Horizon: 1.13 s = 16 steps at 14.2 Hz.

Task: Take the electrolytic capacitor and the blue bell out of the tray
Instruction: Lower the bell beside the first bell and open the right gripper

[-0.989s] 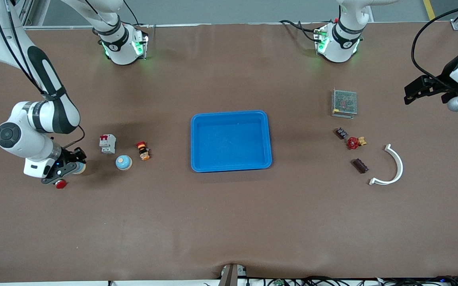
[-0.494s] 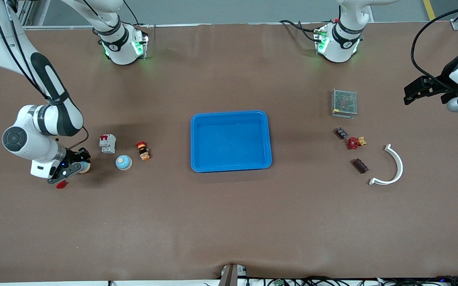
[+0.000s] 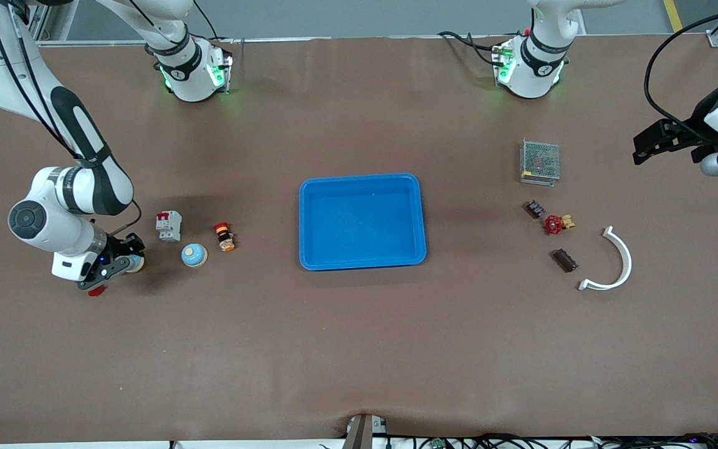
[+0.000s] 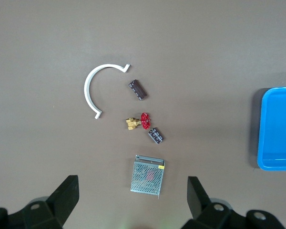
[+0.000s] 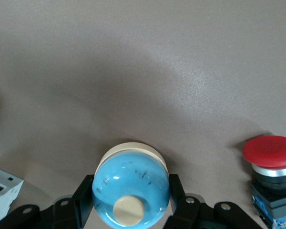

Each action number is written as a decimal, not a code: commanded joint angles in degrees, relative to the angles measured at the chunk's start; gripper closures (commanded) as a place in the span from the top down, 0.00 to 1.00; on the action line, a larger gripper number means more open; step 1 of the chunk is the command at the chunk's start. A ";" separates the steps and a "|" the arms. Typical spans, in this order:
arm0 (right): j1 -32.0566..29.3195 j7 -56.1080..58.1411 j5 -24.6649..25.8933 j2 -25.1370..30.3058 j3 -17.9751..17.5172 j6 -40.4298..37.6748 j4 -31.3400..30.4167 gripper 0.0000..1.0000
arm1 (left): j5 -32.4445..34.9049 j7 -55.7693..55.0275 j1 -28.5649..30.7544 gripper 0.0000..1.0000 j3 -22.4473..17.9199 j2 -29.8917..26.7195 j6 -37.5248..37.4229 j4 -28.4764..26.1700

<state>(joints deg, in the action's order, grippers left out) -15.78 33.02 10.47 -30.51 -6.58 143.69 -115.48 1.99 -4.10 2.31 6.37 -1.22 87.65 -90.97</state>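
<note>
Brown mat-covered table (image 3: 359, 349), w/ a blue rectangular plastic tray (image 3: 362, 181) at its centre. Toward the right arm's end, the right gripper (image 3: 123, 263) is clamped on a light-blue domed bell w/ cream base and button (image 5: 130, 188), fingers (image 5: 84, 198) pressing both flanks; whether the bell rests on the mat or is just off it cannot be told. Just beside it sits a red mushroom push-button on a black-and-blue body (image 5: 271, 169). Nearer the tray, a second light-blue bell (image 3: 194, 255) sits on the table between a white-and-red circuit breaker (image 3: 169, 226) and an orange-and-red button switch (image 3: 225, 237). Toward the left arm's end, the left gripper (image 3: 664, 142) waits up in the air near the table's edge, jaws spread wide & holding nothing; its two black fingers (image 4: 66, 195) frame the parts below. Those parts: a metal mesh-cased power supply box (image 3: 540, 161); a small dark capacitor (image 3: 535, 209) touching or just beside a red-handled brass valve (image 3: 556, 223); a second dark brown capacitor (image 3: 564, 260) nearer the front edge, apart from the valve; & a white curved plastic arc (image 3: 621, 265) just beside it, closer to the table's end. Tray empty.
</note>
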 commanded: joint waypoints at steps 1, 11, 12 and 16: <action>-1.35 -0.24 -0.45 -0.33 -1.16 0.89 -0.27 0.00 | -1.20 0.67 -0.20 1.00 -0.31 -0.10 -0.03 0.27; -1.62 -0.33 -0.71 -0.34 -1.16 1.07 -0.27 0.00 | -1.29 0.23 -0.29 1.00 -0.31 -0.01 0.41 0.09; -1.62 -0.33 -0.71 -0.34 -1.16 1.07 -0.27 0.00 | -1.29 -0.03 -0.21 1.00 -0.31 -0.01 0.41 0.09; -1.62 -0.33 -0.80 -0.34 -1.16 1.07 -0.27 0.00 | -1.20 -0.65 -0.03 1.00 -0.40 -0.10 -0.03 0.09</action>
<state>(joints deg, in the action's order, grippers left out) -15.96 32.92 10.32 -30.70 -6.58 143.98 -115.48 1.99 -4.33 2.33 6.36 -1.21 87.75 -90.97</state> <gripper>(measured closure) 0.330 0.000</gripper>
